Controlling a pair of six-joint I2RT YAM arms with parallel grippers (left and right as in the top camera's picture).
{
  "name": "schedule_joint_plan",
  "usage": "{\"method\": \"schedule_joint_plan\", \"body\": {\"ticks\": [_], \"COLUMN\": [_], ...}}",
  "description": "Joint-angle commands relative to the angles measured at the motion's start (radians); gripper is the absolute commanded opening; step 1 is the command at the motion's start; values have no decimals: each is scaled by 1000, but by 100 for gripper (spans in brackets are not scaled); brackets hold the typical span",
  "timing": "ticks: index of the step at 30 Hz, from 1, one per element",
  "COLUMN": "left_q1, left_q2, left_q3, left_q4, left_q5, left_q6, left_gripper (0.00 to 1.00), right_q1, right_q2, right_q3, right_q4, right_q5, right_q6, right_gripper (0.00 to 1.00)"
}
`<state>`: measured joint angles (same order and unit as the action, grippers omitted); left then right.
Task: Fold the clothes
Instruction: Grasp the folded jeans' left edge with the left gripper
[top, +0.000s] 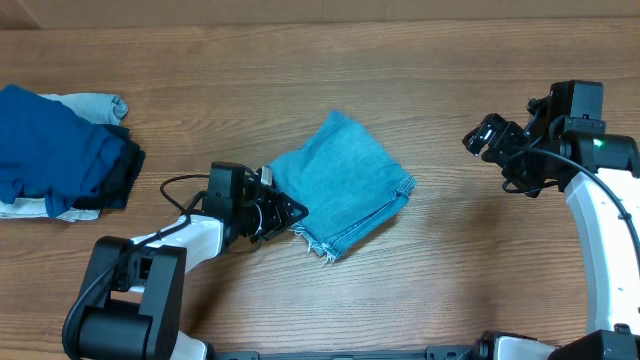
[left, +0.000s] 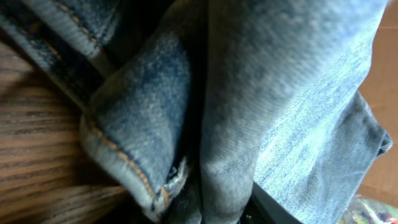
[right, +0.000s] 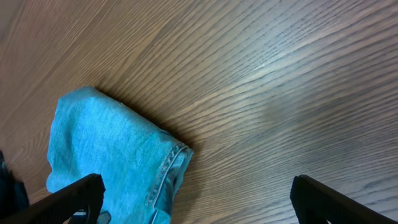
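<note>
Fingers on my right gripper spread wide, parked at right edge. My left gripper is at the jeans lower-left edge; can't tell if pinching. Jeans look folded compact, maybe one tidy left.

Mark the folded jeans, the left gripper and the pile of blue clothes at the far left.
jeans (top: 342, 180), overhead view, middle of the folded denim.
left gripper (top: 294, 212), overhead view, its tips at the jeans' edge.
blue clothes pile (top: 45, 145), overhead view, the top blue garment.

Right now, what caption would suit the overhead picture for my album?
Left gripper at the edge of the folded jeans on a wooden table; right gripper open, apart.
</note>
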<state>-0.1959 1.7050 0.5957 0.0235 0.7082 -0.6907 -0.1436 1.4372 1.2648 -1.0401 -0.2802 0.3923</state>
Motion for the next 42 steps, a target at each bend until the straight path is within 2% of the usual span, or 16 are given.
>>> {"method": "schedule_joint_plan", "body": {"ticks": [1, 2, 4, 5, 7, 9, 11, 12, 13, 14, 18, 22, 24, 31, 38, 42], "left_q1": [-20, -20, -20, -19, -19, -19, -19, -19, -20, -20, -19, -20, -19, -18, -18, -3], "left_q2": [90, 90, 90, 90, 90, 90, 90, 90, 90, 90, 82, 0, -50, -170, -119, -29], "left_q3": [-48, -38, -30, -30, -29, -29, -29, -29, -29, -29, 23, 219, 313, 528, 475, 359], "left_q4": [-41, -35, 14, 34, 55, 59, 60, 60, 64, 76, 60, -212, -315, -470, -605, -622], "left_q5": [-177, -180, -204, -209, -234, -254, -272, -285, -298, -297, -228, -219, -243, -217, -354, -386], "left_q6": [88, 89, 74, 62, 29, 24, 24, 24, 26, 39, 150, 251, 260, 268, 263, 116], "left_gripper": [50, 72, 92, 93, 87, 72, 51, 35, 12, 4, 4, 4, 4, 4, 4, 5], "right_q1": [-1, -1, -1, -1, -1, -1, -1, -1, -1, -1, -1, -1, -1, -1, -1, -1], "right_q2": [-10, -10, -10, -10, -10, -10, -10, -10, -10, -10, -10, -10, -10, -10, -10, -10], "right_q3": [12, 12, 12, 12, 12, 12, 12, 12, 12, 12, 12, 12, 12, 12, 12, 12], "right_q4": [5, 5, 5, 4, 4, 1, -2, -3, -4, -6, -7, -15, -17, -16, -17, -17], "right_q5": [-10, -10, -10, -10, -10, -10, -10, -10, -10, -10, -13, -12, -12, -12, -12, -11], "right_q6": [5, 5, 5, 5, 5, 5, 5, 5, 5, 5, 5, 4, 4, 4, 4, 1], "right_gripper": [100, 100, 100, 100, 100, 100, 100, 99, 100, 100, 100, 100, 100, 100, 100, 100]}}
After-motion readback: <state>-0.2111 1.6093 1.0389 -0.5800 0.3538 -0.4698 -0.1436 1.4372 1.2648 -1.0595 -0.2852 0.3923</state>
